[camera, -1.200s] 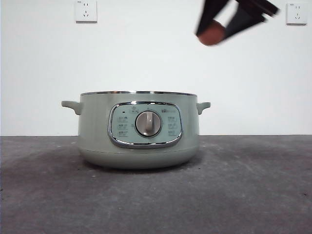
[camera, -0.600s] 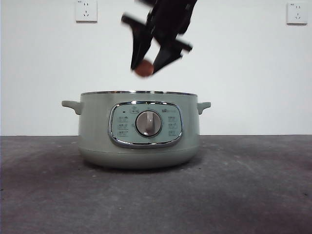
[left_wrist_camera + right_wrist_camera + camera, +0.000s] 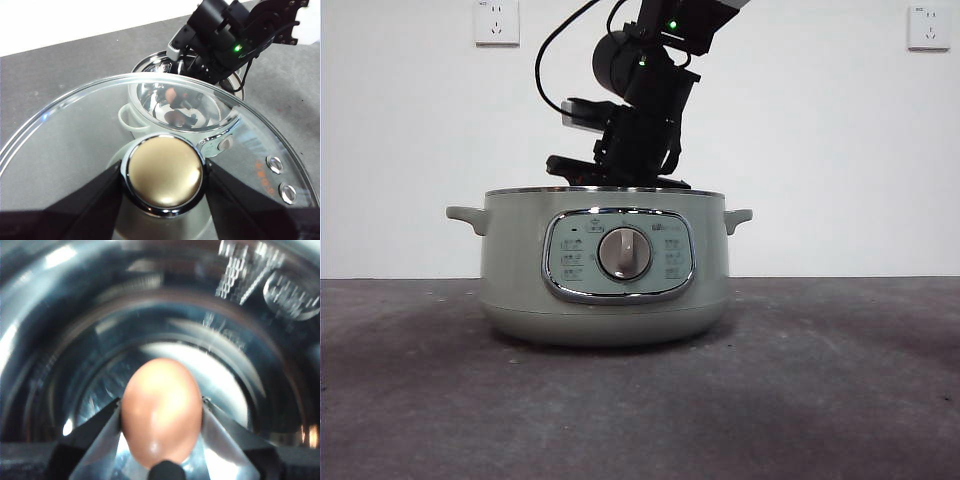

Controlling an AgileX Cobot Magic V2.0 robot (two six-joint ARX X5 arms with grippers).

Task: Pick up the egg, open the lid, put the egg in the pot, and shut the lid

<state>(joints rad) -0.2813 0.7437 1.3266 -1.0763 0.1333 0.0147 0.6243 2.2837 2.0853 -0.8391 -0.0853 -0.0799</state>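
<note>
Right hand [image 3: 161,440] is clamped on the egg [image 3: 161,410], held low inside the pot's [image 3: 605,300] shiny bowl; in the front view, at centre frame, its tips and the egg are hidden behind the rim. Left hand [image 3: 162,182] is closed on the knob of the lid [image 3: 75,135], kept off the pot, whose far parts are cut off. Grey counter [image 3: 840,400] fills the lower frame.

Dark grey table [image 3: 840,400], plain white wall [image 3: 840,150], two white wall sockets [image 3: 496,22] near the upper corners
</note>
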